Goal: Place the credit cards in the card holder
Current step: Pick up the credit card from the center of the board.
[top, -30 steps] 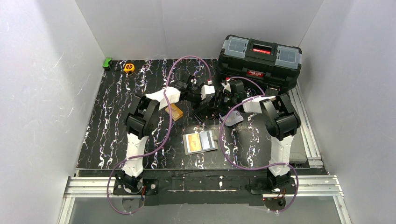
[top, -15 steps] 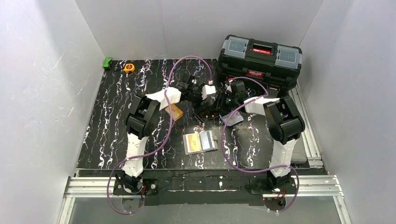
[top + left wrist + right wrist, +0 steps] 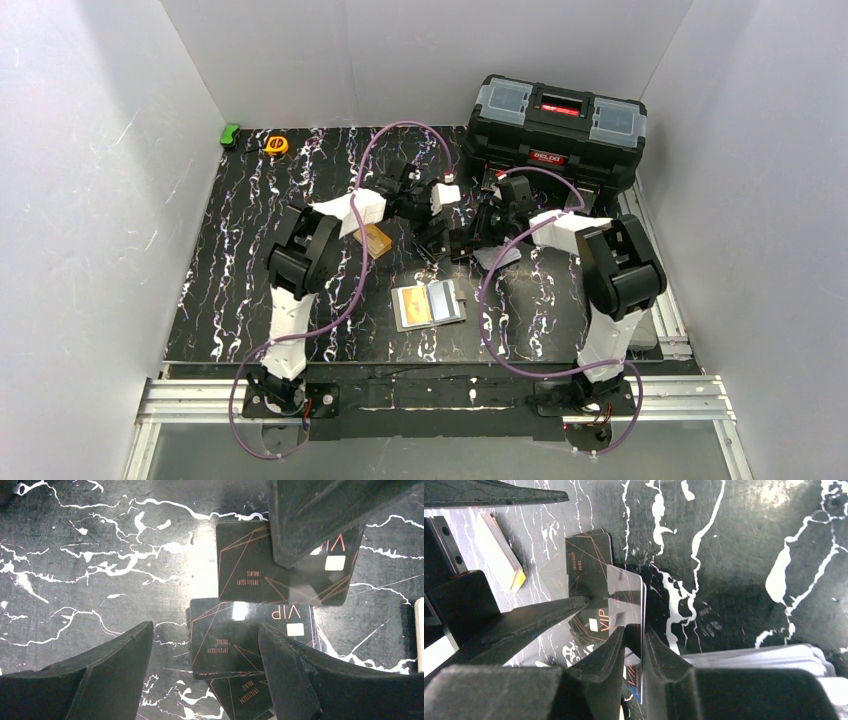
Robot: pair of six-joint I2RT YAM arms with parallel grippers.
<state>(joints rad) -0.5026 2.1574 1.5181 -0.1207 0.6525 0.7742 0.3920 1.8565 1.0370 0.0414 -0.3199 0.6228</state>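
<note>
The credit cards are black with copper lines and "VIP" print. Several lie overlapped on the dark marbled table (image 3: pixel 240 640), under the grippers in the top view (image 3: pixel 448 240). My left gripper (image 3: pixel 205 630) is open and empty, one finger over the pile (image 3: pixel 437 225) and the other beside it. My right gripper (image 3: pixel 634 632) is closing on one card (image 3: pixel 642 605), which stands edge-on at the pile's edge. That card shows in the left wrist view (image 3: pixel 245 565). The card holder (image 3: pixel 430 305) lies open nearer the bases, with pale pockets showing.
A thick orange-edged block (image 3: pixel 375 240) lies left of the cards and shows in the right wrist view (image 3: pixel 499 555). A pale grey flat thing (image 3: pixel 502 255) lies right of the grippers. A black toolbox (image 3: pixel 555 120) stands at the back right. A yellow tape measure (image 3: pixel 277 145) and a green thing (image 3: pixel 230 133) are at the back left.
The right arm's elbow has swung out to the right and its gripper has come nearer and right, at the card pile. The left arm has barely moved.
</note>
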